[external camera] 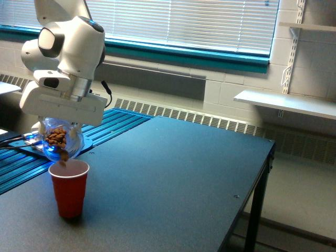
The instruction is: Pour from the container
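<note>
Your gripper (61, 122) is gripping the jar (61, 142), jaws closed on its upper part; the jar is hanging just under the white hand, tipped with its mouth facing down. Brown nuts (56, 137) are showing through the clear wall, and a few are spilling at the mouth. The jar is sitting directly above the red cup (69, 188), just clear of its rim. The cup is standing upright on the dark table (173, 178). You can read no writing anywhere.

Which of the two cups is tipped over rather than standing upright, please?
The clear jar of brown nuts, held up by the gripper, is tipped over. The red cup below it stands upright on the table.
</note>
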Motion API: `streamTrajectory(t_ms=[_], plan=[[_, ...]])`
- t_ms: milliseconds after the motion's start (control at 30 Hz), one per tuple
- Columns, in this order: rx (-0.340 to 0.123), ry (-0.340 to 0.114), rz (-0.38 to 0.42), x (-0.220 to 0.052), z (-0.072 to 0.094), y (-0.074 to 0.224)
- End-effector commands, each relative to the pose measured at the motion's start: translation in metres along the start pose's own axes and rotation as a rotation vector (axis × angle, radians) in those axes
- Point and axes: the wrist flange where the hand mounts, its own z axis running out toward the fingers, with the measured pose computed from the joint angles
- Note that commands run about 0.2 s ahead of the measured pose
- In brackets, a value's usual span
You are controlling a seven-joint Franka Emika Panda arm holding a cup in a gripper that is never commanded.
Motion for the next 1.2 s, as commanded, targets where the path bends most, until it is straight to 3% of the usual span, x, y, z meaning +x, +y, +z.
streamTrajectory(t_ms=[33,1200], plan=[[-0.014,0.0,-0.03,-0.0006,-0.0012,-0.0074],[-0.098,0.006,-0.115,0.003,0.0049,-0.0129]])
